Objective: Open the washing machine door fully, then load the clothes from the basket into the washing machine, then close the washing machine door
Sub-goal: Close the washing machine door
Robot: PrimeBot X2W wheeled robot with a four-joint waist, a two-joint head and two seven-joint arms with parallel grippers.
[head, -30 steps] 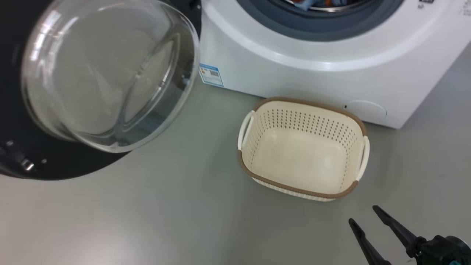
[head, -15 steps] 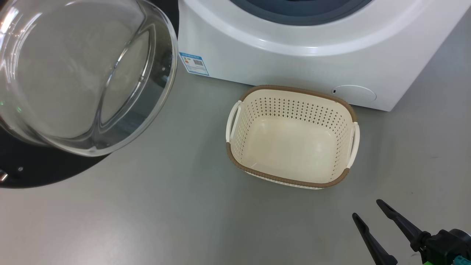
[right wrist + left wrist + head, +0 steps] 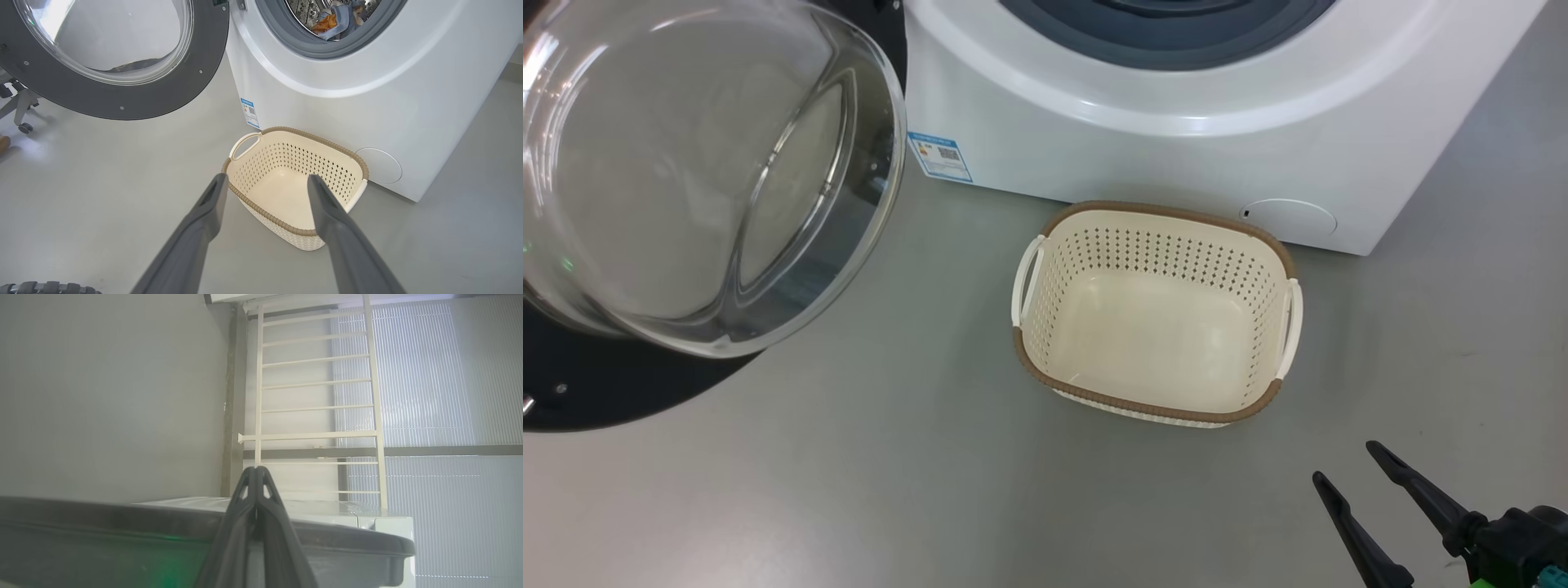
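Cream basket point(image 3: 1168, 211) empty in head view, just beside washing machine point(image 3: 1176, 155) front. Washing machine door point(image 3: 686, 188) swung wide at left. Right gripper point(image 3: 1346, 462) at near right, fingers apart, holding nothing.

Left wrist view: left gripper point(image 3: 256, 470) fingers pressed together, nothing between them; dark curved edge beneath, probably door rim.

Right wrist view: clothes point(image 3: 333, 22) lie inside drum. Judgement: loading complete, closing step in hand. Still to do: push door rightward until latched.

Your head camera has moved.
Over the last second the washing machine door point(image 3: 703, 180), the washing machine point(image 3: 1176, 155) and the basket point(image 3: 1168, 209) have all slid left in the head view, and your right gripper point(image 3: 1341, 459) now stands farther from the basket's near corner.
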